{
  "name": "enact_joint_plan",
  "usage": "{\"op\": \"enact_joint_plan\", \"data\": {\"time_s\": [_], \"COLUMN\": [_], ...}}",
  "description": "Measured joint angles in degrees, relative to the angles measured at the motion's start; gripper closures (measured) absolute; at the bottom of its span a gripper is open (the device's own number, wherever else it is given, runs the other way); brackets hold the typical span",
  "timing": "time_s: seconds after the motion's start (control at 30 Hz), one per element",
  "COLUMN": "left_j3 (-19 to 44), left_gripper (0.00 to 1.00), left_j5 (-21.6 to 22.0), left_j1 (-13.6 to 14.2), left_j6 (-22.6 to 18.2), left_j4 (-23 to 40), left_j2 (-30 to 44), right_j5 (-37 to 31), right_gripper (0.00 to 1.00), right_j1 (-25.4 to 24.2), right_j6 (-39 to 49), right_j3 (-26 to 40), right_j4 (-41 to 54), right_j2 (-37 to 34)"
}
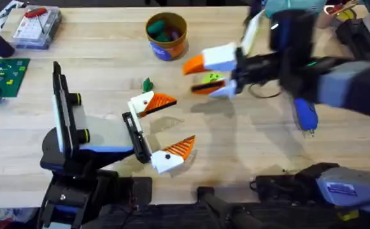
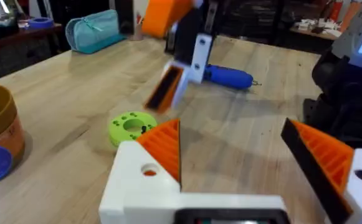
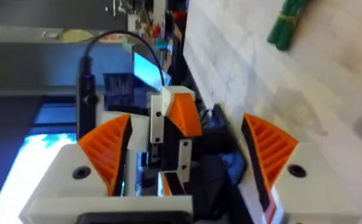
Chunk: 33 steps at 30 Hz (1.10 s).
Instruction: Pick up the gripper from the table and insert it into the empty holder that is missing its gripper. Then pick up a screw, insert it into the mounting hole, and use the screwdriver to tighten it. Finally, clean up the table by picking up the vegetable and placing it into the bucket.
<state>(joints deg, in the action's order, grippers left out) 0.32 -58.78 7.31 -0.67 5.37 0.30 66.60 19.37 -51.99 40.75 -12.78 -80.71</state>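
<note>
Cleanup step likely: vegetable (image 1: 148, 84) loose on tabletop (image 1: 248, 146), near bucket (image 1: 167, 37). Right pincer (image 1: 193, 77) and left pincer (image 1: 175, 124) both spread. Next: centre over vegetable, pinch.

Left gripper (image 1: 162, 132) sitting low near table centre, fingers spread, pointing toward 3 o'clock. Right gripper (image 1: 202, 76) hovering at 1 o'clock, fingers parted, pointing toward 9.
</note>
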Motion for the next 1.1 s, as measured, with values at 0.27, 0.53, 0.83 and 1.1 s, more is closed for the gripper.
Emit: {"op": "enact_joint_plan", "data": {"time_s": [0.27,0.53,0.83,1.1], "left_j3": [0.0,0.0,0.0,0.0], "left_gripper": [0.013,0.013,0.013,0.013], "left_j5": [-0.02,-0.11,-0.14,-0.13], "left_j1": [0.0,0.0,0.0,0.0], "left_j6": [-0.02,-0.02,-0.02,-0.02], "left_j4": [0.02,0.02,0.02,0.02], "left_j2": [0.0,0.0,0.0,0.0], "right_j5": [-6.56,-31.49,-56.32,-64.73], "right_gripper": [0.013,0.013,0.012,0.012], "right_j1": [-7.98,-6.12,6.92,10.14], "right_j6": [24.42,41.89,47.36,44.29], "right_j3": [12.69,28.94,34.25,34.25], "right_j4": [36.9,70.35,84.86,84.89], "right_j2": [11.68,14.11,14.32,10.26]}}
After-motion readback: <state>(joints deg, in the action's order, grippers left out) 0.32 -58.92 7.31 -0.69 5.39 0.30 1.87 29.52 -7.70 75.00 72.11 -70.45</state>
